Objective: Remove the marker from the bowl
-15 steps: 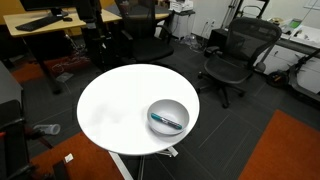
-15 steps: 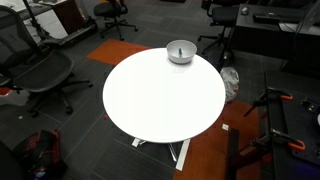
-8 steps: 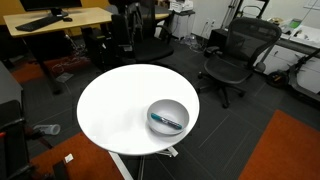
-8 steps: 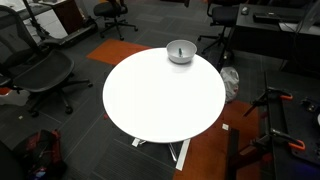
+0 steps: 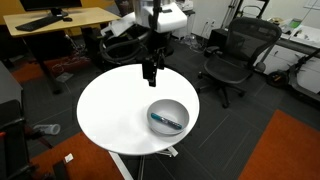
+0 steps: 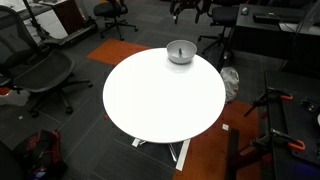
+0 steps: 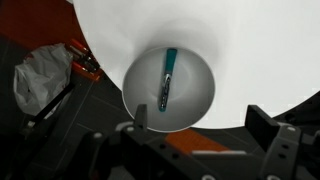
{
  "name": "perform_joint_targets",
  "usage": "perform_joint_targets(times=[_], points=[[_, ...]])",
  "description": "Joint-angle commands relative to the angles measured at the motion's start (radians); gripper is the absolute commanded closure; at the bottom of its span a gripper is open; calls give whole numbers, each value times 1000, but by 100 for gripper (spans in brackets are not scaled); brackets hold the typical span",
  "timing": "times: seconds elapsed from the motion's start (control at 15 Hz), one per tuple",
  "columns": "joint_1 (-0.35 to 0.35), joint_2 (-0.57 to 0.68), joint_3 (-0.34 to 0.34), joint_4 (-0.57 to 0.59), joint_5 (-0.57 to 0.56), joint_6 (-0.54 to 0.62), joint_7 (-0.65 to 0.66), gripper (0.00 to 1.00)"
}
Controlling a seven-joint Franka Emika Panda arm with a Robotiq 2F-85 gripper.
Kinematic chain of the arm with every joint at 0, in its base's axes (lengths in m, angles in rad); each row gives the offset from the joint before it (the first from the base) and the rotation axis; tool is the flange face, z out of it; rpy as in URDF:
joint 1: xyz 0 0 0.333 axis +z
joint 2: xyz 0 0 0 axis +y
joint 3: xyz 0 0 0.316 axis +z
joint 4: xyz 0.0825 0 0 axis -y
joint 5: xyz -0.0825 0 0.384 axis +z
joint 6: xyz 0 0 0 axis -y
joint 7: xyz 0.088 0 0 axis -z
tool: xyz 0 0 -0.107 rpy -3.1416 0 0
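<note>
The grey bowl (image 5: 176, 108) stands near the edge of the round white table (image 5: 110, 110). It shows in both exterior views (image 6: 180, 52) and in the wrist view (image 7: 195, 92). The teal-blue marker (image 5: 166, 121) lies inside it, seen lengthwise in the wrist view (image 7: 167, 78). My gripper (image 5: 150, 72) hangs roughly over the bowl and well above it. In the wrist view the gripper (image 7: 200, 125) is open and empty, its fingers (image 7: 140, 116) spread wide. One fingertip overlaps the bowl's rim in the picture.
Black office chairs (image 5: 235, 55) stand round the table, with another in an exterior view (image 6: 40, 70). A wooden desk (image 5: 50, 20) is at the back. A grey plastic bag (image 7: 40, 82) lies on the floor beside the table (image 6: 160, 100), near orange carpet (image 5: 290, 150).
The arm has come into the exterior view from the top and now hangs roughly over the bowl. The bowl and marker have not moved.
</note>
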Motion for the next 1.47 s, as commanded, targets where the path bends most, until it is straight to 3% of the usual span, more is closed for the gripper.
perform_joint_targets(times=[0.0, 0.4, 1.4], points=[[-4, 107, -19, 79, 63, 35, 16, 0], [-28, 237, -39, 161, 130, 57, 5, 0], [-46, 429, -46, 268, 145, 55, 2, 0]])
